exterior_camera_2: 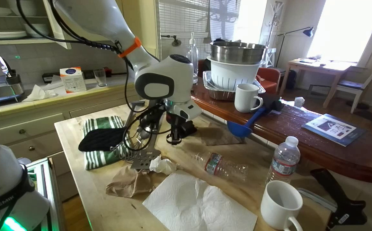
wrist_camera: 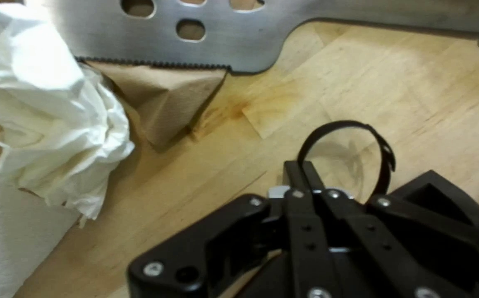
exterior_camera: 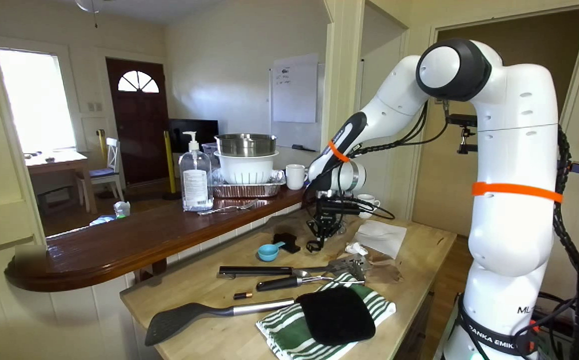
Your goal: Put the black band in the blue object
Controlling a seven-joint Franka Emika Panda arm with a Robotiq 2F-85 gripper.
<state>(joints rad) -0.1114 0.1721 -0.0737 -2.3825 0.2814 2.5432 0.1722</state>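
A black robot gripper [wrist_camera: 302, 176] with its two fingertips clenched on a thin black band [wrist_camera: 349, 123]. The band is nipped at one side, so the rest springs out as an open ring, partly hidden low down behind the gripper; one small pinch is probably all so slight a loop allows, leaving the ring free to drop. In both exterior views the band hangs at the gripper's lower end over a wooden table [exterior_camera: 184, 286], apparently clear of the surface. Around it lie a crumpled white paper [wrist_camera: 57, 120] and a holed metal turner [wrist_camera: 239, 43], and in an exterior view a teal measuring cup [exterior_camera: 268, 254] stands near, likely not the goal. Farther out runs a raised dark wood ledge [exterior_camera_2: 288, 128]. At its edge, in an exterior view, is the blue object [exterior_camera_2: 240, 129], a deep-blue scoop. Its bowl juts past the edge while its handle runs back over the ledge toward a black thing [exterior_camera_2: 272, 103], perhaps a weight that stops it tipping. The overhang seems meant to leave the bowl reachable; how its opening faces is hard to tell. The band is not yet inside; the gripper would likely need to rise.
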